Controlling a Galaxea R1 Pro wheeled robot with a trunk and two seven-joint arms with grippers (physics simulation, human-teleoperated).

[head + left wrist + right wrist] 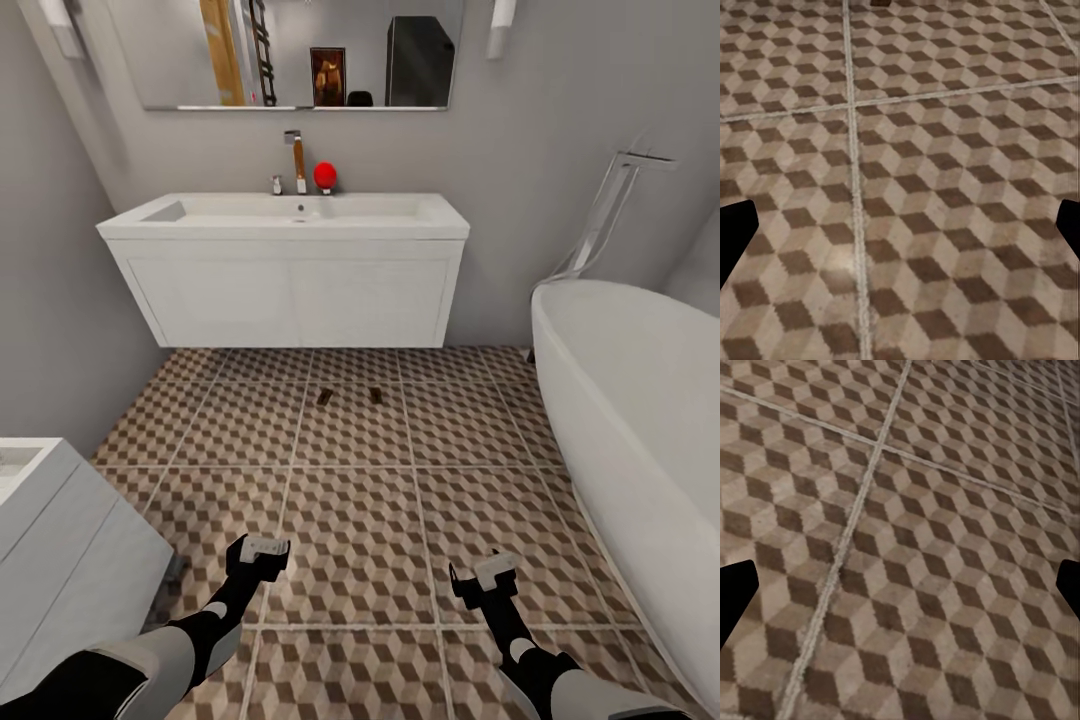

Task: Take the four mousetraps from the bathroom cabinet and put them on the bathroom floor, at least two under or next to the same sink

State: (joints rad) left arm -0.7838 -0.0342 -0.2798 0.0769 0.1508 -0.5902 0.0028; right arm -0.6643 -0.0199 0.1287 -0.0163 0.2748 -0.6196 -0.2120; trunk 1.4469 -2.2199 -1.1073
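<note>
Head view: I face the sink (285, 270), a wide white wall-hung basin with a chrome tap (295, 160) and a red object (324, 176) on its rim, under a mirror (300, 52). Two mousetraps (324, 397) (375, 395) lie flat on the bathroom floor (350, 520), just in front of the sink's lower edge and near each other but apart. At this size I can make out only small brown shapes. A white bathtub (640, 430) stands to the right of the sink, and a white drawer unit (60, 540) stands well in front of the sink, on its left.

My two arms reach forward and low over the tiles, well short of the sink, forearms slanting inward toward each other. My left end effector (262, 555) hangs on the sink's left half; my right end effector (488, 578) hangs toward the bathtub side. Both are well apart from the mousetraps.

Left wrist view: my left end effector (900, 232) has its fingers (735, 236) spread wide, one dark tip at each edge of the picture, with bare patterned tile and pale grout between them. A small dark shape at the far edge may be a mousetrap; I cannot tell.

Right wrist view: my right end effector (900, 592) is likewise spread wide and grips nothing, with tile between the fingers (735, 596).
</note>
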